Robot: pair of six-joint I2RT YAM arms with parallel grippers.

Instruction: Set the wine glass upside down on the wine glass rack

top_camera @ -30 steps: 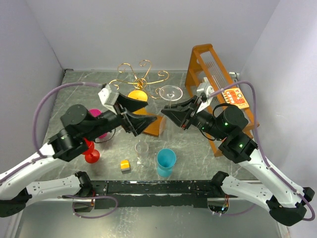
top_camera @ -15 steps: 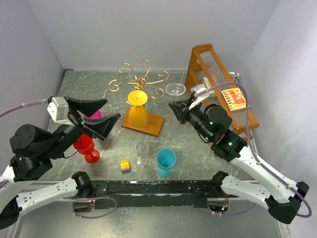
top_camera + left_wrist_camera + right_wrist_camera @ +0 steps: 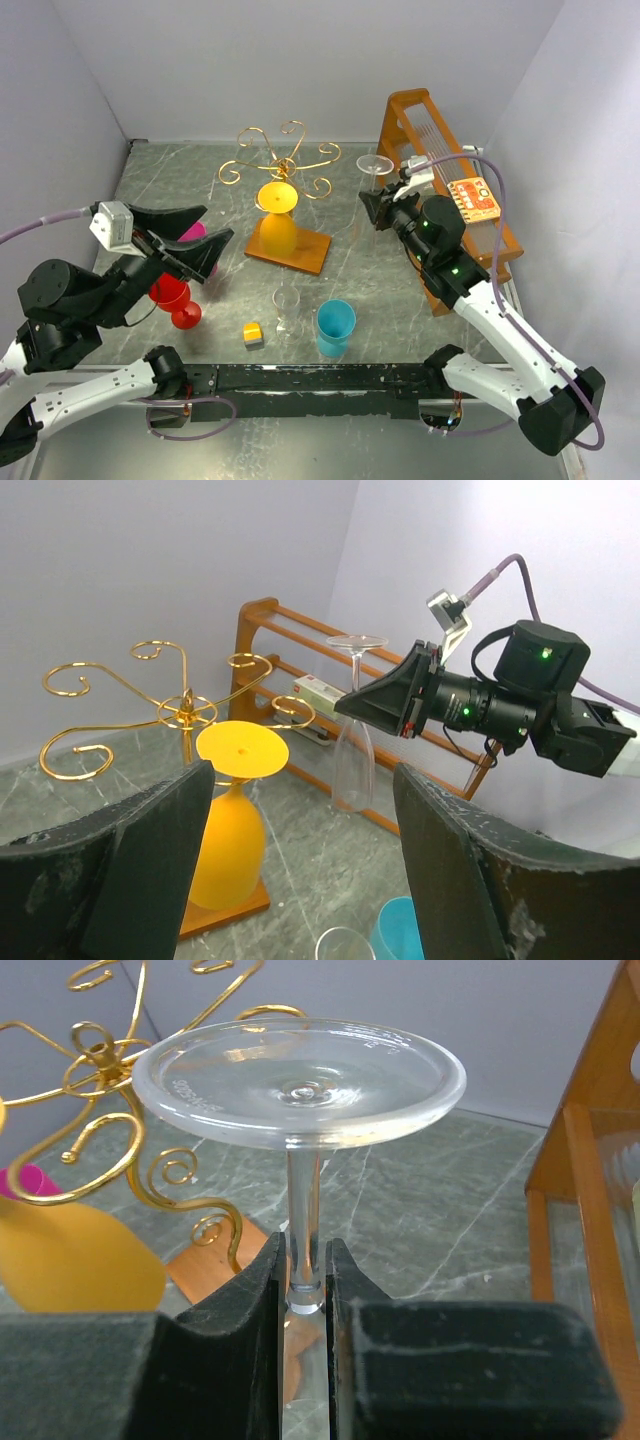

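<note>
near rack (image 3: 308, 251), right fingers (image 3: 255, 1300) pinch glass (image 3: 300, 1070)

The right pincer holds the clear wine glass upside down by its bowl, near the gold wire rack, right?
No: the right pincer holds the clear wine glass by its stem, not its bowl, as the right wrist view shows. Upside down, near the gold wire rack, is correct.
</note>
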